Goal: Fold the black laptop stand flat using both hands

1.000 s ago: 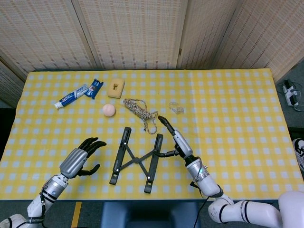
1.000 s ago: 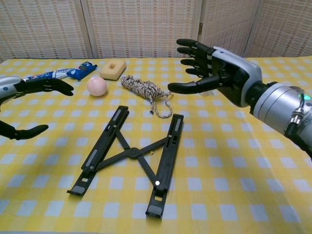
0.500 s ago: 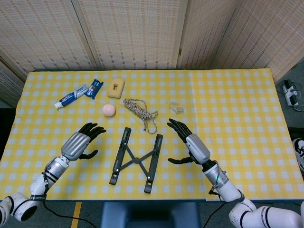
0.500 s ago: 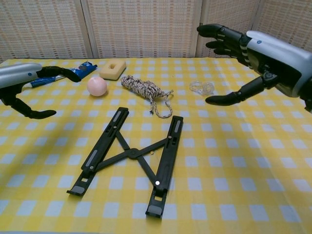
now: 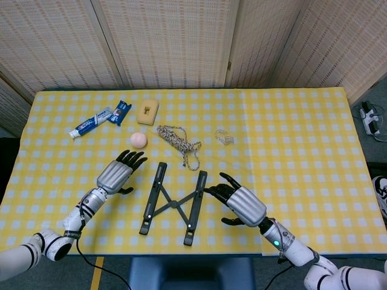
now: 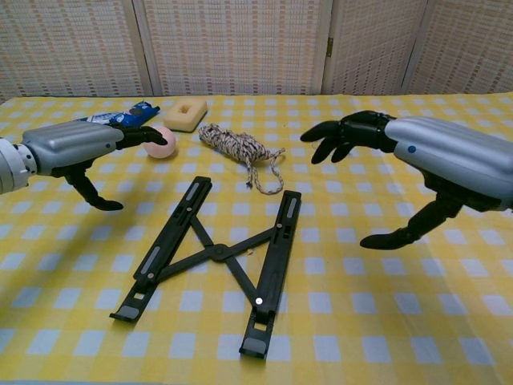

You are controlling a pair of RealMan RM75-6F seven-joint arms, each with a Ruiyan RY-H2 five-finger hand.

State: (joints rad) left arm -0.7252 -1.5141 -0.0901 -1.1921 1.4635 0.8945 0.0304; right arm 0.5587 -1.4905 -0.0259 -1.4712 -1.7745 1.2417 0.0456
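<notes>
The black laptop stand (image 5: 174,203) (image 6: 218,251) lies spread open on the yellow checked cloth, its two long bars splayed in a V and joined by crossed links. My left hand (image 5: 117,173) (image 6: 84,150) hovers palm down just left of the stand's left bar, fingers apart and empty. To the right of the right bar hangs my right hand (image 5: 239,203) (image 6: 425,160), also palm down with fingers spread, its fingertips (image 5: 213,190) close to the bar's upper end. Neither hand touches the stand.
Behind the stand lie a coil of rope (image 5: 179,142), a pink ball (image 5: 138,139), a tan sponge block (image 5: 147,111), a toothpaste tube (image 5: 89,123), a blue packet (image 5: 120,112) and a small clear item (image 5: 224,136). The table's front edge runs just below the stand.
Both hands have turned palm down: the left moved right toward the left bar, the right dropped lower and farther from the right bar. The stand has not moved.
</notes>
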